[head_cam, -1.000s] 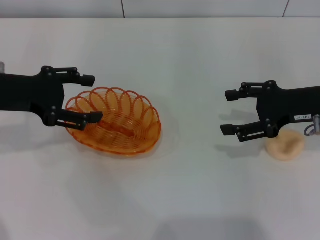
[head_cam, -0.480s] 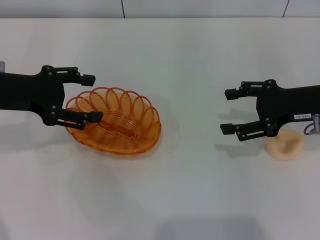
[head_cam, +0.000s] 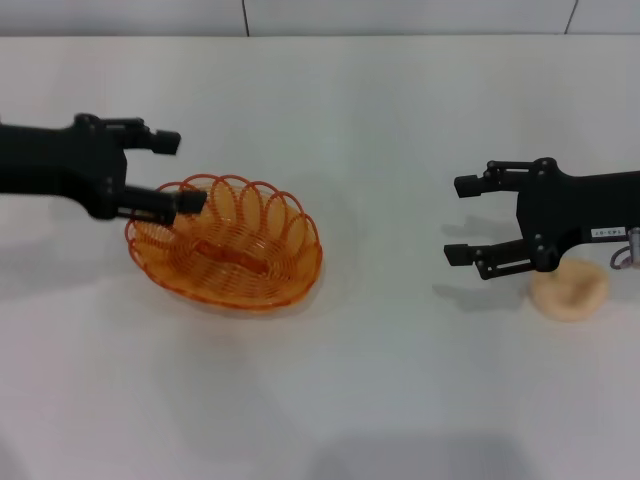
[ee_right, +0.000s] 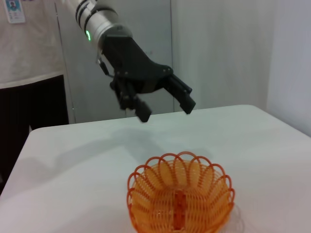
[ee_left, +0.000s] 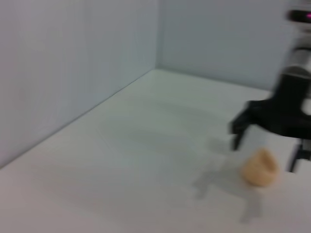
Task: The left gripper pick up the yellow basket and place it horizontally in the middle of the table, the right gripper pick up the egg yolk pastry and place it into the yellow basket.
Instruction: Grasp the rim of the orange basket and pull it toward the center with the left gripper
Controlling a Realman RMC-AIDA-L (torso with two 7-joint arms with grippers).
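Observation:
The yellow basket [head_cam: 228,248] rests upright on the white table [head_cam: 360,380], left of centre. My left gripper [head_cam: 178,170] is open and empty, hovering over the basket's far left rim without touching it. In the right wrist view the left gripper [ee_right: 166,110] hangs above the table behind the basket [ee_right: 180,199]. My right gripper [head_cam: 460,220] is open and empty at the right, a little above the table. The egg yolk pastry [head_cam: 570,292] lies on the table just beside and behind the right gripper's lower finger. The pastry also shows in the left wrist view [ee_left: 260,167].
A wide stretch of bare tabletop lies between the basket and the right gripper. A wall runs along the table's far edge [head_cam: 320,36]. A person in a light shirt [ee_right: 29,43] stands beyond the table in the right wrist view.
My left gripper has risen slightly and turned a little, still open. The basket has not moved and stays on the table. The right gripper has barely moved.

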